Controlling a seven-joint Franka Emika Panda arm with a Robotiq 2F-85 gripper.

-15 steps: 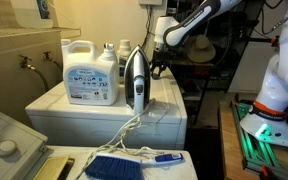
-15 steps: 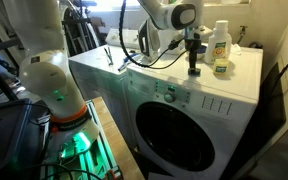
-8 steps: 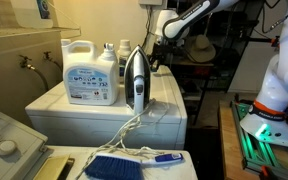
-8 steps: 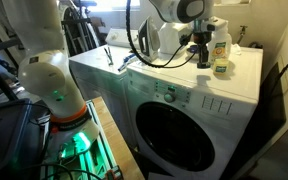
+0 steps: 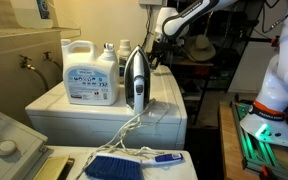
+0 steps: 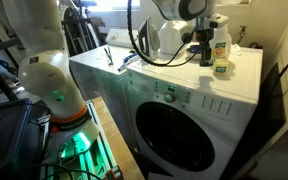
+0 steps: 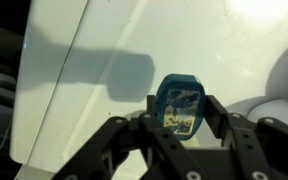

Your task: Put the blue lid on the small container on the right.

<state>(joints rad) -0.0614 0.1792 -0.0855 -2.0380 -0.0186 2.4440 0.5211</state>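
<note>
My gripper (image 7: pixel 179 125) is shut on the blue lid (image 7: pixel 179 103), which sits upright between the two black fingers in the wrist view. In an exterior view the gripper (image 6: pixel 204 60) hangs a little above the white washer top (image 6: pixel 174 75), just beside a small bottle with a yellow-green label (image 6: pixel 221 50). In an exterior view the gripper (image 5: pixel 157 60) is partly hidden behind the iron (image 5: pixel 135 80). A white rounded object (image 7: pixel 284 75) shows at the right edge of the wrist view; I cannot tell which container it is.
A large white detergent jug (image 5: pixel 91 72) and one smaller white-capped bottle (image 5: pixel 115 52) stand at the back of the washer. The iron's cord trails off the front edge. A blue brush (image 5: pixel 119 166) lies on a lower surface. The washer door (image 6: pixel 179 135) faces the room.
One second ago the gripper was low on the washer top. It has risen and shifted toward the small bottle; in the last half second it has kept moving.
</note>
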